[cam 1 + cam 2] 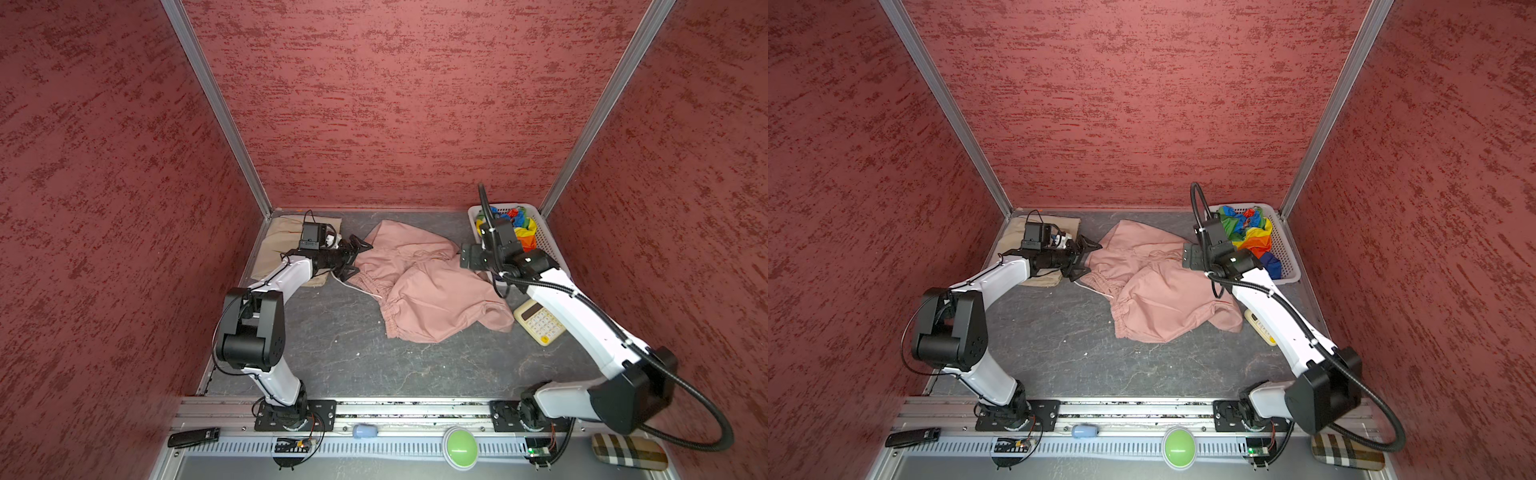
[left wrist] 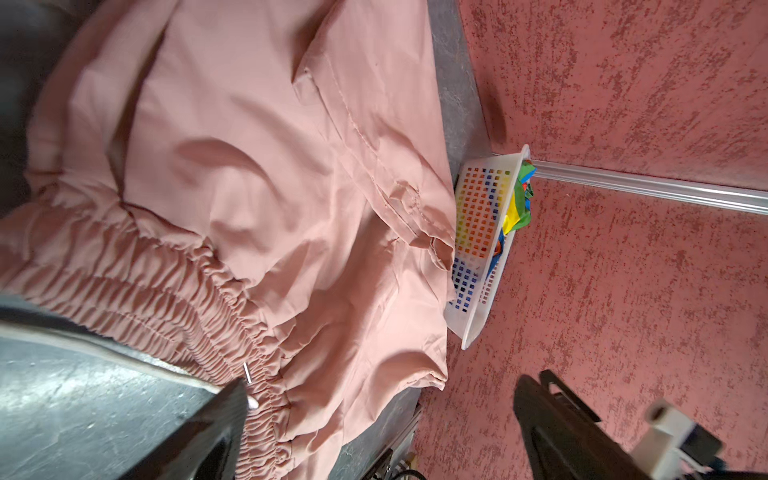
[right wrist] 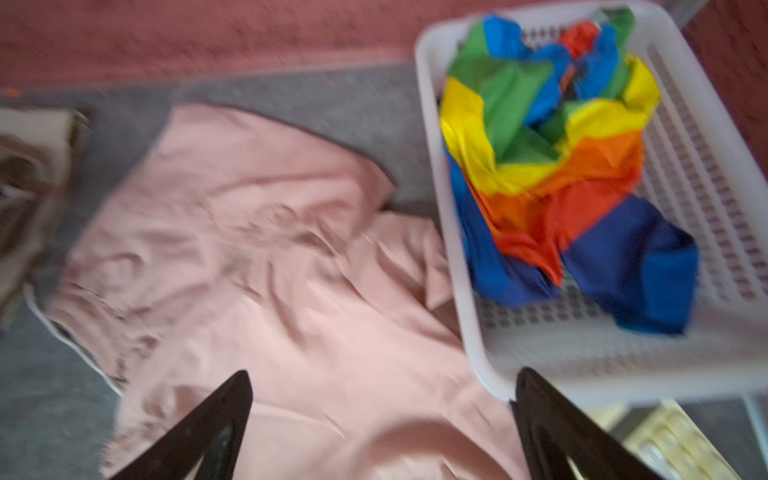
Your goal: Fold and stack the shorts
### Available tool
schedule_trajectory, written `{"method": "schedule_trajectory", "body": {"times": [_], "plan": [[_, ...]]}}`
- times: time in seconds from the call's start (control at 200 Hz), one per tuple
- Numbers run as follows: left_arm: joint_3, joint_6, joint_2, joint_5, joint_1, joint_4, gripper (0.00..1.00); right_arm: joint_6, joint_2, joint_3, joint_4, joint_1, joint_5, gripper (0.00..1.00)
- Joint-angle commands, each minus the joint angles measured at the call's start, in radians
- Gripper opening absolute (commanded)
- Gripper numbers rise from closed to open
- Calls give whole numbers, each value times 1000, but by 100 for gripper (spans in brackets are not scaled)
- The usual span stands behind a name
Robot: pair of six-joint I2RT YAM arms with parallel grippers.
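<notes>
Both arms reach forward, left tool (image 1: pixel 361 259) and right tool (image 3: pixel 380 388) with jaws spread wide.

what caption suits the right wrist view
Open right gripper above crumpled dusty pink cloth shorts, rainbow-striped shorts in white perforated basket.

Counting now: three shorts lying out, namely beige pair (image 1: pixel 276 245), pink pair (image 1: pixel 428 291), rainbow pair (image 1: pixel 1254 241); one basket (image 1: pixel 1283 249); one calculator (image 1: pixel 540 324).

Pink shorts (image 2: pixel 249 187) are seen crumpled over most of the frame, the gathered waistband (image 2: pixel 166 291) at lower left on the grey bench (image 2: pixel 83 407). A white basket (image 2: pixel 478 316) at centre right, touched by their hem, holds rainbow shorts (image 2: pixel 519 208). Dark fingers (image 2: pixel 216 432) are spread wide along the lower edge.
</notes>
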Motion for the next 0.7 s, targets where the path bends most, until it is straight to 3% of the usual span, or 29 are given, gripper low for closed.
{"method": "schedule_trajectory", "body": {"times": [0.0,0.13,0.23,0.361,0.421,0.476,0.691], "plan": [[10,-7,12,-9,-13,25,99,31,239,87,82,0,-143,99],[-18,-34,7,-19,-17,50,100,9,388,188,123,14,-184,99],[-47,-82,17,-19,-24,108,99,-35,553,324,49,39,-153,99],[-28,-152,77,-20,-57,191,99,-31,657,365,83,42,-174,99],[-2,-170,123,-31,-67,202,99,-29,694,385,79,33,-147,94],[21,-172,160,-32,-70,210,99,-33,717,399,67,17,-117,85],[144,28,221,-124,-72,-21,99,-48,663,280,126,-76,-56,24]]}}
